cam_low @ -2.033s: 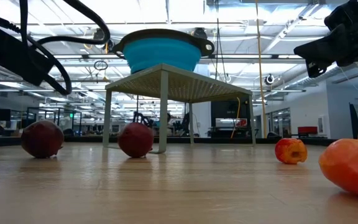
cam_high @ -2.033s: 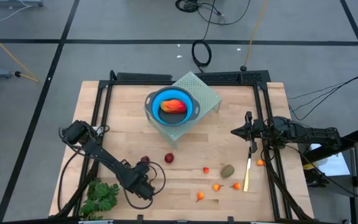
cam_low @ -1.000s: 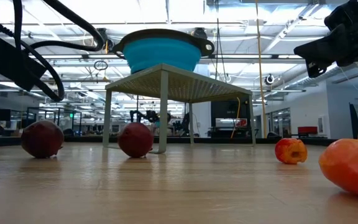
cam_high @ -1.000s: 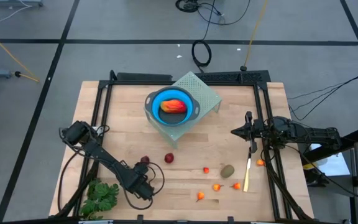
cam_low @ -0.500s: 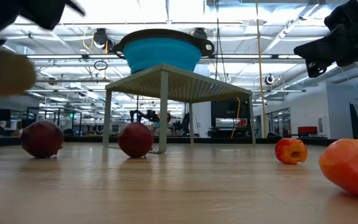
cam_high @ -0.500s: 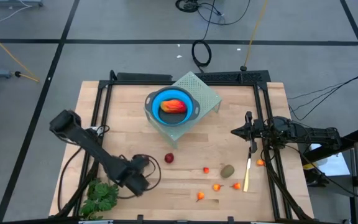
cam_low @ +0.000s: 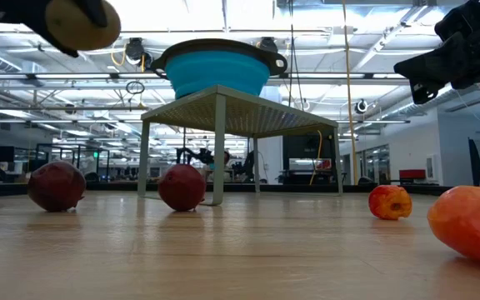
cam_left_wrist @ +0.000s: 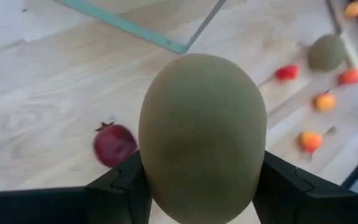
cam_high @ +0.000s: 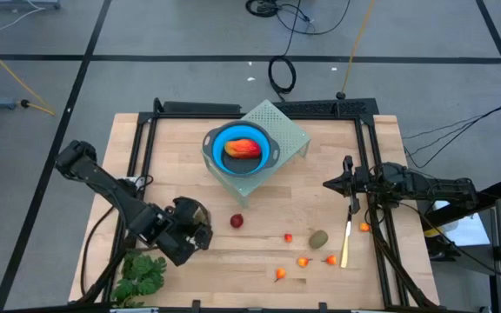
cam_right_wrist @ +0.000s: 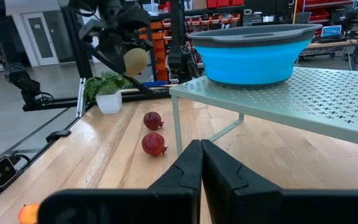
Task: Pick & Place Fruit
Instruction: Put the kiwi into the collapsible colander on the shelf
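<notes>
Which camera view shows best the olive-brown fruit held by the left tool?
The left wrist view: the olive-brown fruit fills it, gripped on both sides. The low view catches it small at the top edge, the right wrist view far off; the high view hides it.

The high view hangs above, looking straight down on the whole table (cam_high: 337, 165) with both arms. The low view sits at tabletop level, facing across the wood toward the blue bowl (cam_low: 217, 68) on its stand (cam_low: 240, 112) and the room behind. The left wrist view looks steeply down past the left gripper (cam_left_wrist: 202, 180), very close to the olive-brown oval (cam_left_wrist: 202, 134) between its fingers. The right wrist view looks level past the right gripper (cam_right_wrist: 201, 155) toward that same bowl, which all but the left wrist view share.
</notes>
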`<state>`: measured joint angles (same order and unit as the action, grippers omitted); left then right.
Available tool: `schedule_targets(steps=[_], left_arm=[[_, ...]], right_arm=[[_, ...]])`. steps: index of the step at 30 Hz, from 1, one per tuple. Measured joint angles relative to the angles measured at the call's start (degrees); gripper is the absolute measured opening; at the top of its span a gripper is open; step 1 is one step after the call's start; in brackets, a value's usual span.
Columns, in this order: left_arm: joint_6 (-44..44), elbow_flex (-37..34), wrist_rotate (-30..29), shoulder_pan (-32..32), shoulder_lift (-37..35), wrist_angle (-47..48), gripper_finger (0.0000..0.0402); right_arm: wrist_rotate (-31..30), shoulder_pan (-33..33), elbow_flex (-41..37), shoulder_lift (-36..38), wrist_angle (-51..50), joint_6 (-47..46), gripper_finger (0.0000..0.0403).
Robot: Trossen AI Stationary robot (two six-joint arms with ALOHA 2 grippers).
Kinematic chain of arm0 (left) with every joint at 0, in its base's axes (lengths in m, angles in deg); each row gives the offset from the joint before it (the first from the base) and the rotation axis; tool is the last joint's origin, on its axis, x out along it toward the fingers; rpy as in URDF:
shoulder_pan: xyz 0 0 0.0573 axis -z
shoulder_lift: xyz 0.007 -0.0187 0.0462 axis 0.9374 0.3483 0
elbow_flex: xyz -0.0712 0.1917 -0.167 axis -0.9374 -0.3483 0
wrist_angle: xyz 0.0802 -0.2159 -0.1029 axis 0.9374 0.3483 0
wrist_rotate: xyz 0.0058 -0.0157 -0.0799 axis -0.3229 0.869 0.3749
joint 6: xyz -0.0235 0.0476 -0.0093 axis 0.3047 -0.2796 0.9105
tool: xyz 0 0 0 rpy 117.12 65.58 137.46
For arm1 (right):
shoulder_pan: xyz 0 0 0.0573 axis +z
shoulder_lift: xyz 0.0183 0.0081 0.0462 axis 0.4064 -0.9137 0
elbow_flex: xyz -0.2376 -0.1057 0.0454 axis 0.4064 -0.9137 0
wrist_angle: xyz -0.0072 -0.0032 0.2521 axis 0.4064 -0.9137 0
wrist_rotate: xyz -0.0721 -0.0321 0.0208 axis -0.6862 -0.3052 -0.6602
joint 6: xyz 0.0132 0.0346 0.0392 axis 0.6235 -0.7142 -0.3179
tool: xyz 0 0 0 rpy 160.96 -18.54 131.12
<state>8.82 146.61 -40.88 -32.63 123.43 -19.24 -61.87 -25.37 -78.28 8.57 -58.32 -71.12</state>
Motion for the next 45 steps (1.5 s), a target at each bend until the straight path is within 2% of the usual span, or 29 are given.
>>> schedule_targets(steps=[12, 22, 29, 41, 43, 45], left_arm=[[11.1, 0.0, 0.5, -0.4, 0.0, -10.9, 0.0208], [18.1, 0.0, 10.3, -2.0, 0.0, -20.0, 0.0212], [18.3, 0.0, 18.1, -3.5, 0.0, -27.0, 0.0217], [17.1, 0.0, 18.6, -4.9, 0.0, -27.6, 0.0218], [13.8, 0.0, 18.4, -4.8, 0.0, -26.8, 0.0218], [6.3, 0.0, 17.7, -4.8, 0.0, -25.5, 0.0218]], right_arm=[[0.0, 0.0, 0.0, 0.0, 0.0, 0.0, 0.0000], [0.0, 0.0, 0.0, 0.0, 0.0, 0.0, 0.0000], [0.0, 0.0, 0.0, 0.0, 0.0, 0.0, 0.0000], [0.0, 0.0, 0.0, 0.0, 0.0, 0.0, 0.0000], [0.0, 0.0, 0.0, 0.0, -0.1, 0.0, 0.0000], [0.0, 0.0, 0.0, 0.0, 0.0, 0.0, 0.0000]])
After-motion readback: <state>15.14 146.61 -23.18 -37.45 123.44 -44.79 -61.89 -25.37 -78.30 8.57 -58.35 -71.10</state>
